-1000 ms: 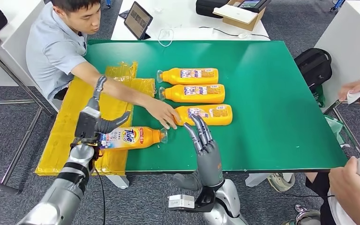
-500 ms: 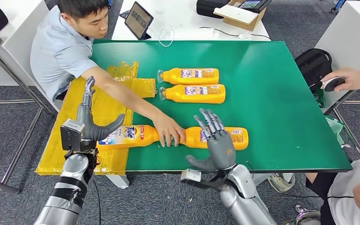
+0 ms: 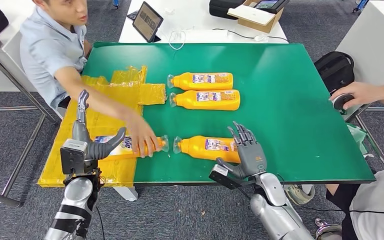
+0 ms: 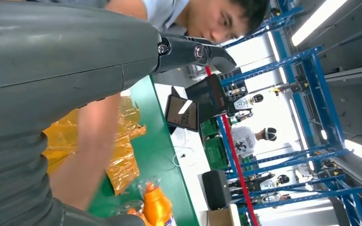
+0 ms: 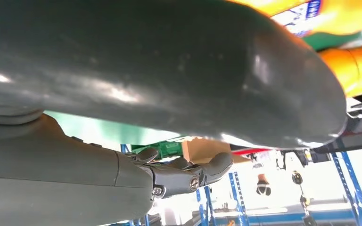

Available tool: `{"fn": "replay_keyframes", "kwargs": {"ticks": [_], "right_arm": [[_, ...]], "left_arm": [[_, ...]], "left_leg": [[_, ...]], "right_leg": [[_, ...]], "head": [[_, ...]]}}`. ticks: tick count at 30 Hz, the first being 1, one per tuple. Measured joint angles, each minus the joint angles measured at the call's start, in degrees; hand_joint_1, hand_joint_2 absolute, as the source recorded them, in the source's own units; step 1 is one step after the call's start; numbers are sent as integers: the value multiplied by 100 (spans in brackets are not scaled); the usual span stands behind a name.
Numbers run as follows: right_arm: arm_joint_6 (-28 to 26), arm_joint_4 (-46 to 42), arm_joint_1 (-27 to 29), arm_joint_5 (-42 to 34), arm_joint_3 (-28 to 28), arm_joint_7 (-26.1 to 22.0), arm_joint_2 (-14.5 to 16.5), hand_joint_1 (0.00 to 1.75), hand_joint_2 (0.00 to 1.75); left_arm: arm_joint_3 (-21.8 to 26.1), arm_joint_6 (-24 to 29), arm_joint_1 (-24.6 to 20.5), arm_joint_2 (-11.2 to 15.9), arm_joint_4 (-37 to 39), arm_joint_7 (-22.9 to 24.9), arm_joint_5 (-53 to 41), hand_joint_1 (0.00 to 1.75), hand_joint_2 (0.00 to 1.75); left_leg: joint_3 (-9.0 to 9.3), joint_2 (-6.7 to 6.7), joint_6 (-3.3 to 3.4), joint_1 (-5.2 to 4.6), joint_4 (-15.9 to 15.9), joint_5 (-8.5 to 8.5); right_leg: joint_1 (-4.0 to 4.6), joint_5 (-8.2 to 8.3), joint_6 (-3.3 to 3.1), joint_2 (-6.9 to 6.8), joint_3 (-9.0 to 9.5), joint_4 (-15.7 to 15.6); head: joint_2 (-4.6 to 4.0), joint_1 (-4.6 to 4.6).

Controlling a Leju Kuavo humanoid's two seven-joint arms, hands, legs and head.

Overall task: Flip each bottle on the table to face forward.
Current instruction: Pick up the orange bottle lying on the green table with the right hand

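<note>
Head view puts the right hand [image 3: 247,150] nearest, at the front edge of the green table [image 3: 290,100], its fingers open by the base end of the near bottle [image 3: 207,148], raised above the table; it does not grip the bottle, but whether it touches it at all I cannot tell. That bottle lies on its side, cap pointing left, a small label showing upward, so the hand seems bound for the heavy end to roll it about its long axis. To the left, the left hand [image 3: 87,142] stands released, fingers apart and upright, thumb reaching toward the Tide bottle [image 3: 125,146] without holding it. A person's hand [image 3: 142,142] lies over that bottle's neck, probably taking it away; it lies partly on the crumpled yellow sheet [image 3: 95,115] at the table's left edge, cap almost meeting the near bottle's cap. Farther back, well apart from both hands, two more bottles [image 3: 202,81] lie side by side, caps left, small labels up, likely waiting their turn. I judge the task to be at an early stage, since only the Tide bottle shows its big front label. Beyond, a tablet [image 3: 146,21] leans on a white table.
</note>
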Motion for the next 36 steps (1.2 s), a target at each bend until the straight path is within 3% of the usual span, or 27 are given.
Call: {"fn": "replay_keyframes", "kwargs": {"ticks": [10, 14, 19, 27, 28, 31, 32, 36], "right_arm": [[576, 508, -207, -67, 1, 313, 5, 0, 0], [549, 999, -531, 254, 18, 667, 36, 0, 175], [684, 1539, -912, 510, 55, 1033, 49, 0, 175], [878, 2035, -1269, 556, 90, 1025, 93, 2, 175], [942, 2083, -1307, 534, 92, 975, 105, 16, 175], [1110, 2203, -1418, 460, 92, 790, 128, 123, 175], [1155, 2236, -1447, 434, 92, 723, 132, 146, 175], [1262, 2333, -1523, 362, 92, 549, 149, 148, 175]], "left_arm": [[-220, 272, 135, 0, -349, 19, -276, 0, 175], [-403, 234, 136, 0, -438, 60, -285, 0, 175], [-521, 215, 136, 1, -449, 116, -285, 0, 175], [-618, 132, 115, 1, -434, 122, -280, 0, 175], [-627, 116, 110, 1, -431, 122, -272, 0, 175], [-644, 39, 97, 1, -428, 121, -203, 0, 175], [-646, -5, 92, 1, -428, 122, -162, 0, 175], [-664, -124, 73, 1, -422, 127, -44, 0, 175]], "left_leg": [[1, 0, 1, -1, 1, 0], [4, 1, 0, -1, 1, 0], [12, 1, 1, 0, 1, 2], [15, 2, 1, -1, 1, 2], [16, 2, 1, -1, 1, 2], [21, 2, 1, -1, 1, 2], [22, 2, 1, -1, 1, 2], [28, 9, 1, -1, 1, 2]], "right_leg": [[-1, 0, 0, 1, 2, 0], [-1, 1, 0, 2, 4, -1], [0, 3, 2, 2, 10, -1], [-1, 4, 2, 2, 13, -1], [-1, 4, 3, 3, 13, -1], [-1, 4, 3, 4, 16, -1], [-1, 4, 2, 4, 17, -1], [0, 9, -4, 4, 20, -1]], "head": [[0, 0], [0, -1], [0, -1], [0, 0], [0, 0], [0, 0], [0, 0], [0, 0]]}}
